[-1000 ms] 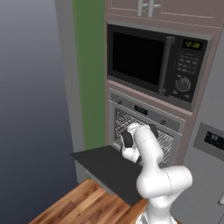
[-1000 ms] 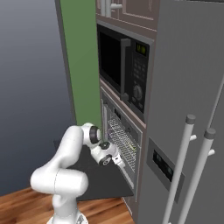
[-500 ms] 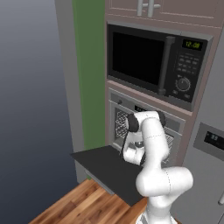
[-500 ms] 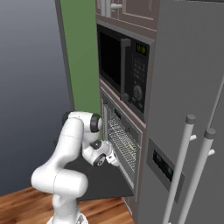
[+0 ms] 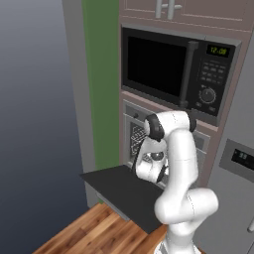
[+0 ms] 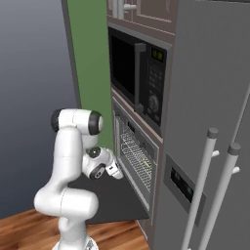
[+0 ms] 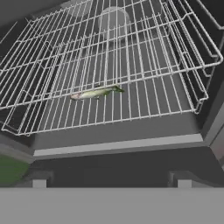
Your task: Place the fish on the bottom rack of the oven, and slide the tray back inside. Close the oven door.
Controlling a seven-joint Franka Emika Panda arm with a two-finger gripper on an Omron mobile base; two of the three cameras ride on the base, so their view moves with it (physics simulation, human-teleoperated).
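Oven door [image 5: 124, 191] dropped flat, left of arm. Gripper [image 6: 118, 174] before the oven [image 6: 139, 161] mouth, jaws spread, apparently holding nothing. Fish [image 7: 95, 92] lies on bottom rack [image 7: 144, 94], near its front edge.

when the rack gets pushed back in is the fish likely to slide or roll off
Probably not: the fish lies flat across several bars of the bottom rack, well inside its raised edges. It looks small and light, so a sharp shove might shift it. Its slender body could sag between the bars.
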